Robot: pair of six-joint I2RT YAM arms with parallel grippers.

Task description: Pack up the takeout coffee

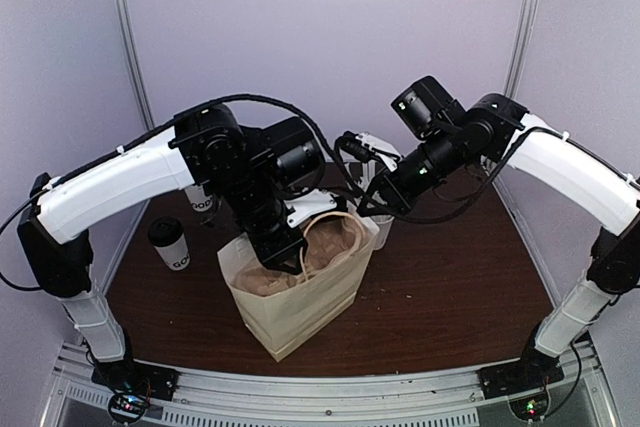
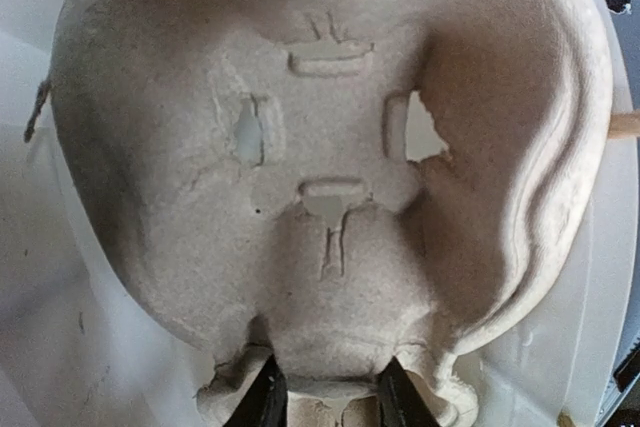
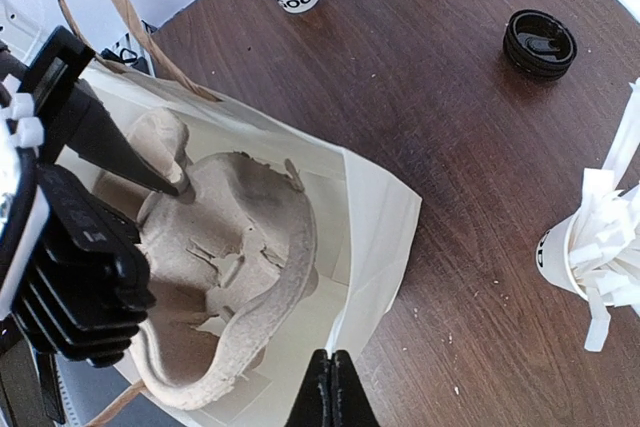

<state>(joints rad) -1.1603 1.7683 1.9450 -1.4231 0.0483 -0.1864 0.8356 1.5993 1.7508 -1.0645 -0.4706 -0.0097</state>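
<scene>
Landmark: the paper bag (image 1: 300, 317) is taken as the reference. It is stood upright on the table (image 1: 450, 287) with its mouth open.
Left gripper: the left gripper (image 2: 330, 392) is lowered into the bag's mouth. Its fingers are drawn narrow on the middle bridge of the cup carrier (image 2: 320, 197), which is clamped between them.
Reason for hold: the carrier is seen tilted inside the bag. It is judged to be gripped by its middle so that it can be laid flat on the bag's bottom as a seat for the cup.
Right gripper: the right gripper (image 3: 330, 377) is set at the bag's right rim. Its fingers are pressed together with no gap, and the rim appears to be pinched between them, presumably so that the mouth is held open.
Takeout coffee: the takeout coffee (image 1: 170, 244) is stood on the table outside the bag, well apart to its left, and is touched by neither gripper.
Carrier material: grey-brown moulded pulp, rough and fibrous, with rounded wells, slit tabs and small torn holes.
Bag material: thin, pale, creased paper with a brown paper handle; it is judged easily crumpled.
Cup material: a smooth white paper wall under a black dome lid.
Other things: a loose black lid (image 3: 540, 44) and a lidless cup of white straws (image 3: 590, 247) are set beyond the bag.
</scene>
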